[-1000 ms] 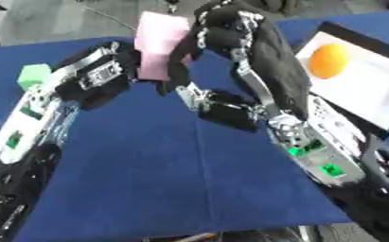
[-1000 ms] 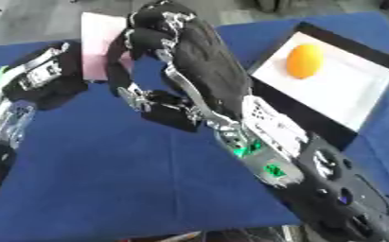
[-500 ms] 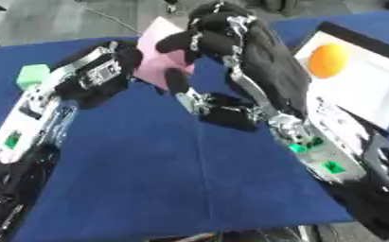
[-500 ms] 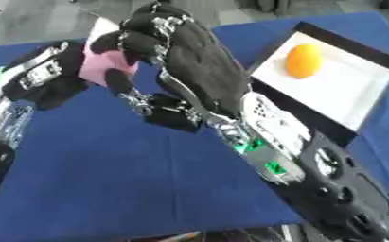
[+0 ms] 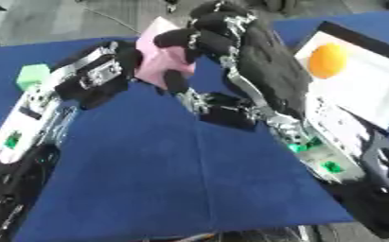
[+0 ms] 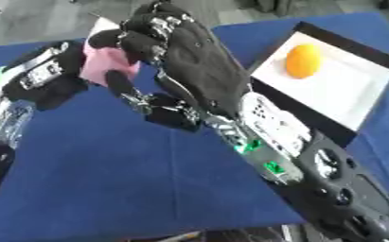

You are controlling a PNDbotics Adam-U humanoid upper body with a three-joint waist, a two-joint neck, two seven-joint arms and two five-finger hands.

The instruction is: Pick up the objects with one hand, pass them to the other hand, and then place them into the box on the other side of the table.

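Mid-handover above the blue surface (image 5: 147,179): the pink block (image 5: 163,61) sits between both hands, left hand (image 5: 106,71) and right hand (image 5: 218,35) fingers both curled on it; next, I judge, the left must let go so the right can carry it to the box (image 5: 371,90) holding an orange ball (image 5: 326,60).

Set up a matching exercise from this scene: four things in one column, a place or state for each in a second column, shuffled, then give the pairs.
Things:
1. pink block
2. orange ball
3. green cube
4. right hand

Places or states:
A. on the blue tablecloth at far left
B. between the two hands, above the table
C. fingers curled on the pink block
D. inside the box

Pairs: 1-B, 2-D, 3-A, 4-C
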